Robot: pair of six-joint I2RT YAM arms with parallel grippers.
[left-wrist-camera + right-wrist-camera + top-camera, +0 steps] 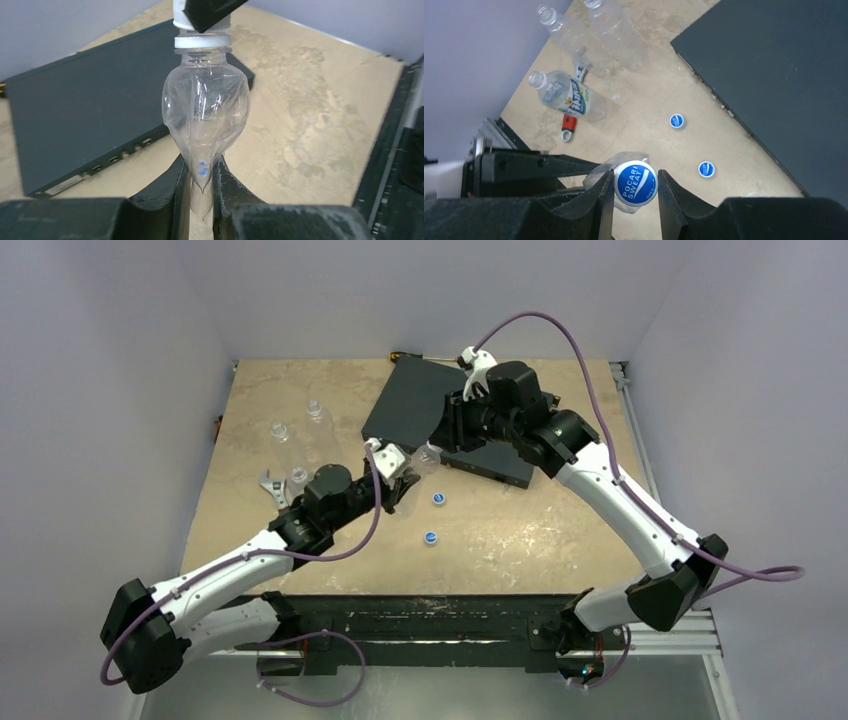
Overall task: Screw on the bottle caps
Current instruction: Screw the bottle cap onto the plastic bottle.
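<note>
My left gripper (201,175) is shut on the body of a clear bottle (206,100) and squeezes it flat, holding it above the table with its neck toward the right arm. A blue cap (636,183) with white lettering sits on the neck. My right gripper (635,175) is shut on this cap, a finger on each side. In the top view the two grippers meet at the held bottle (425,458) near the table's middle. Two loose blue caps (677,121) (706,169) lie on the table, also in the top view (438,499) (430,538).
A flat black box (420,400) lies at the back centre, close behind the grippers. Two clear open bottles (569,37) (616,30) and a labelled bottle (569,97) are at the left. A red-handled wrench (569,122) lies beside the labelled bottle.
</note>
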